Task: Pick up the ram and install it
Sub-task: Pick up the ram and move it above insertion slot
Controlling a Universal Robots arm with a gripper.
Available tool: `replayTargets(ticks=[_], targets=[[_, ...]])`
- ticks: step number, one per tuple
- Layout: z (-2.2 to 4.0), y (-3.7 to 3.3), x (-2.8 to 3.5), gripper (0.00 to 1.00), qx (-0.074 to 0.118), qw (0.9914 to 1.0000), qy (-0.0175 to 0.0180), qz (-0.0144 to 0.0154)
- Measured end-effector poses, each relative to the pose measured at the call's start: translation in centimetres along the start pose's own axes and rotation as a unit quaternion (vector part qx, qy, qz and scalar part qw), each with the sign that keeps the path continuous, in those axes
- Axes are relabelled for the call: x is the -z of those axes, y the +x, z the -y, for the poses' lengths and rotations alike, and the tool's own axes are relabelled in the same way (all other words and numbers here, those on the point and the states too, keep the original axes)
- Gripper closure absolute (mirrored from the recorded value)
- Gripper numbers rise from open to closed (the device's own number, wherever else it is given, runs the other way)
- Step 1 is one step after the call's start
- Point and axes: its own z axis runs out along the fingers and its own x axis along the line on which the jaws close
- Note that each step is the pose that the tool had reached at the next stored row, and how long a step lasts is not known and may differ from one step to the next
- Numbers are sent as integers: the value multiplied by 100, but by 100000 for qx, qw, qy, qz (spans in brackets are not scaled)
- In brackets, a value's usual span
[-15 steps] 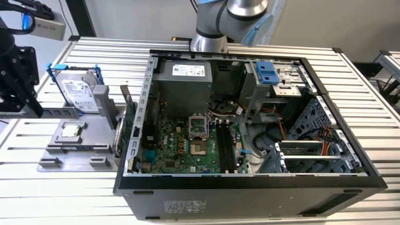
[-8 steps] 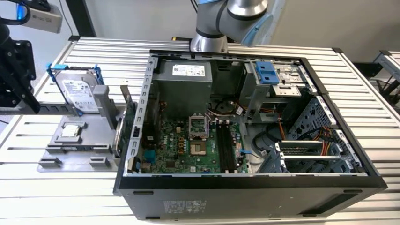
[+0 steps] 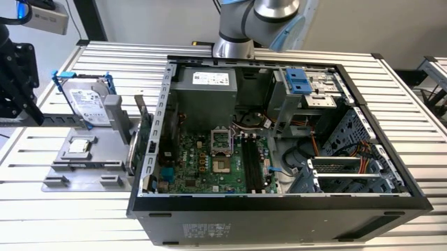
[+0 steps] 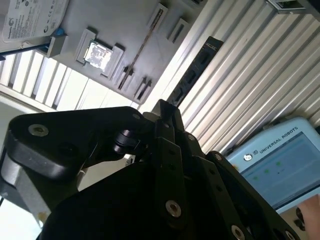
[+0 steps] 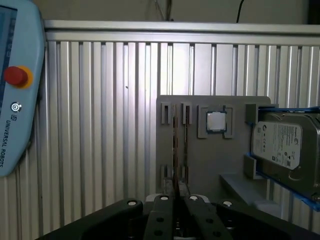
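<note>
Ram (image 5: 174,150) is standing on its thin edge in a pair of slotted holders on a grey tray (image 5: 205,160), showing in the first wrist view as a narrow dark line. The gripper (image 5: 178,200) is hanging above it, lined up along its length yet well apart from it, and its black fingers (image 5: 164,212) are closed on another ram stick. A square processor chip (image 5: 216,121) is lying in a recess beside those holders. Past the chip a silver hard drive (image 5: 285,145) in a blue frame is standing upright at the tray's far end, wearing a white label crowded with small print.

In the exterior view the tray is sitting on a slatted aluminium table (image 3: 42,219), on the exterior view's left of an open computer case (image 3: 279,203). A green card (image 3: 143,138) with a metal bracket is standing upright between the two, just beside the case wall. Inside the case, the green motherboard (image 3: 209,167) is lying flat with its long black memory slots (image 3: 253,162) running near to far. Behind it, a grey power supply (image 3: 206,97) is carrying a white sticker, and another printed sticker is showing on the case's near face. The arm (image 3: 241,31) is rising at the table's far edge.

A pale blue teach pendant (image 5: 15,90) with a red button is lying on the table, with lettering running along its edge.
</note>
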Motion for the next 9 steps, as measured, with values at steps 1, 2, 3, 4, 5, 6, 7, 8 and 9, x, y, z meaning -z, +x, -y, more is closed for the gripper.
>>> replayTargets(ticks=[1,2,3,4,5,6,7,8,9], targets=[[9,0,0,100,6,100000,2,6],[21,0,-1,100,5,100000,2,6],[32,0,-1,100,-2,100000,5,8],[47,0,-1,100,3,100000,3,6],[63,-1,0,100,1,100000,0,1],[79,-1,-1,100,1,100000,3,0],[92,-2,-1,100,0,100000,-11,-19],[104,-3,0,100,-1,100000,-36,-26],[117,-3,0,100,0,100000,-61,-32]])
